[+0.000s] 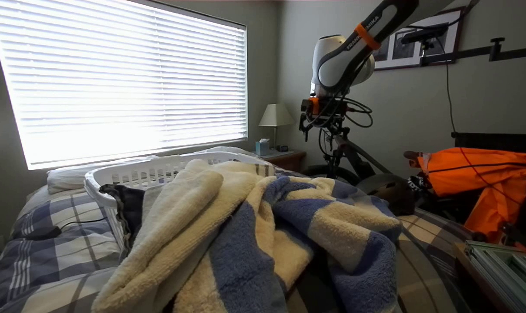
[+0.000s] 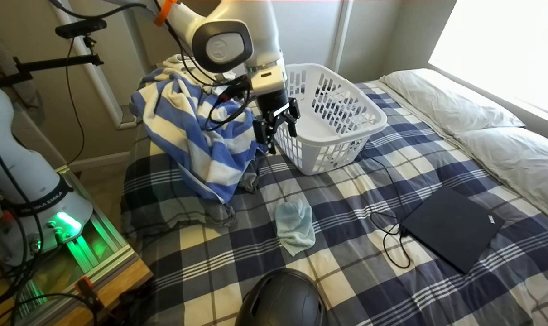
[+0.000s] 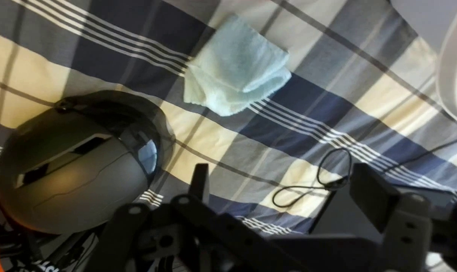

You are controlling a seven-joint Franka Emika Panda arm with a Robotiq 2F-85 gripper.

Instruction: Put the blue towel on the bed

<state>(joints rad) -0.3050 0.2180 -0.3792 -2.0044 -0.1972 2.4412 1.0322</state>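
Your claw [image 3: 280, 169] gapes empty, low in the wrist view! Blue towel [image 3: 236, 66] lies upper centre, apart, on the bed [image 3: 221, 136].

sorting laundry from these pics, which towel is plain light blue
The small towel on the bed, between the helmet and the basket. The striped towel alternates blue and cream; the cloth beside it is mostly cream.

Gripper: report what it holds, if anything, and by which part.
Nothing: the gripper stands open, fingers apart; the light-blue towel lies on the bed.
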